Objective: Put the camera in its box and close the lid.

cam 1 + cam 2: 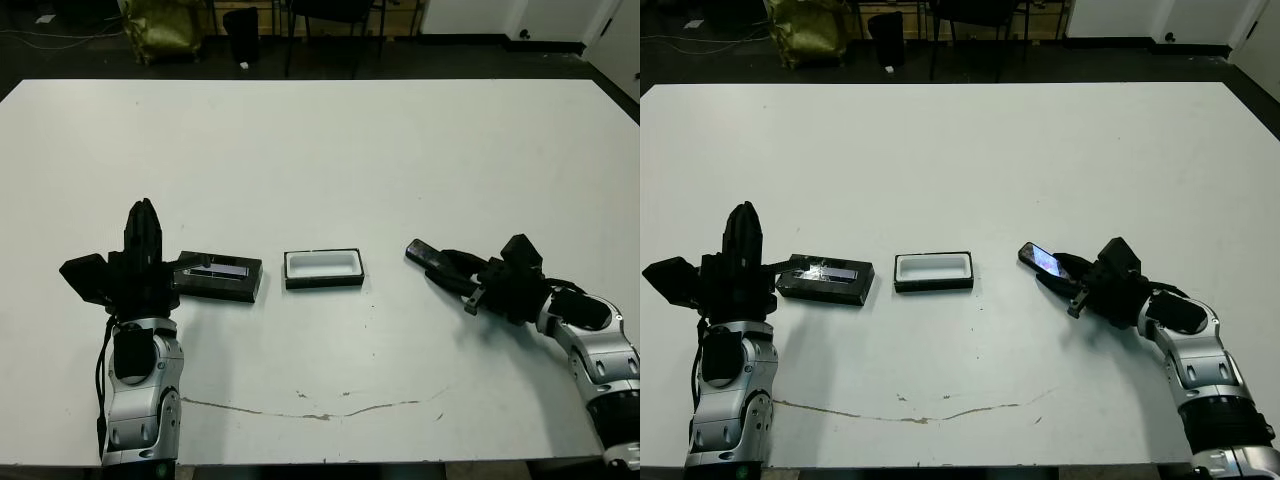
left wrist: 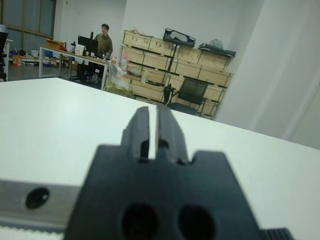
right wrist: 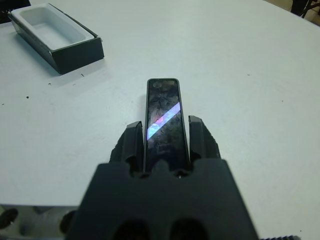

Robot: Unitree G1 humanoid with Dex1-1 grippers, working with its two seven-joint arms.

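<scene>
The box (image 1: 323, 281), a shallow black tray with a white inside, lies open at the table's middle. Left of it lies the lid (image 1: 218, 277), flat and black with a pale stripe. My left gripper (image 1: 145, 212) stands just left of the lid with its fingers (image 2: 170, 131) pressed together on nothing. To the right of the box, my right gripper (image 1: 450, 268) is shut on the camera (image 3: 162, 105), a slim black bar with a bluish glint. The camera's free end (image 1: 420, 250) points toward the box, a hand's width away from it.
A thin dark scratch (image 1: 320, 410) runs along the table near its front edge. Beyond the far edge stand chairs (image 1: 330, 25) and a yellow bag (image 1: 160, 25). In the left wrist view a person (image 2: 104, 42) stands at a desk far off, beside stacked crates.
</scene>
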